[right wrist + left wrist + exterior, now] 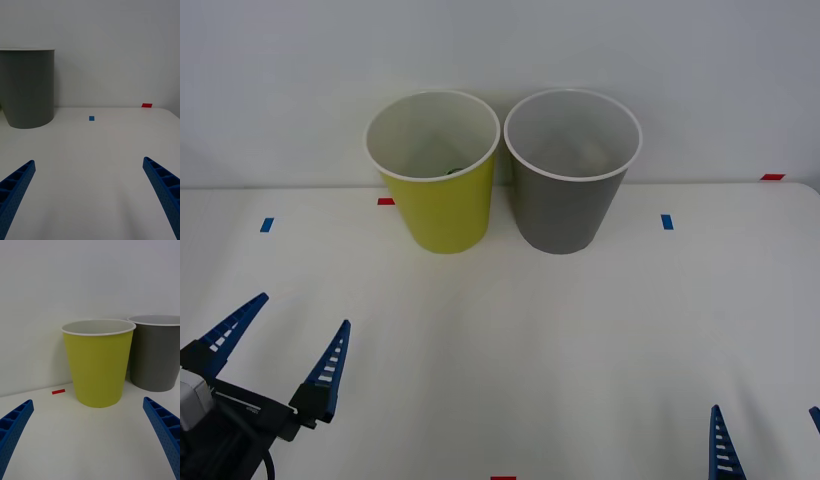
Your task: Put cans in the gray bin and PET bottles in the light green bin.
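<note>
White table (500, 350): flat work surface against a pale wall, carrying two bins at its far side and small tape markers.

Light green bin (435, 170): round, tapered, yellow-green outside, white rim and white inside. Stands upright at the far centre of the table, left of the gray bin. In the front view a small dark item (452, 170) lies low inside it near the rim line; what it is cannot be told. In the left wrist view the bin (98, 363) stands ahead of that arm's fingers.

Gray bin (570, 170): same shape, dark gray outside, white rim, pale inside. Upright, just beside the light green bin on its right, the rims close together; whether they touch cannot be told. Contents not discernible. Also seen in the right wrist view (28, 88).

Left gripper (285, 345): near left of the table, high over the surface, blue ribbed fingers (330, 365) spread wide, nothing between them, well apart from the bins.

Right gripper (90, 187): near right edge of the table, fingers (163, 185) spread wide and empty, well apart from the gray bin.

Tape markers: blue piece (267, 224) at left, blue piece (667, 221) at right, red piece (386, 201) beside the light green bin, red piece (772, 177) at the far right.
</note>
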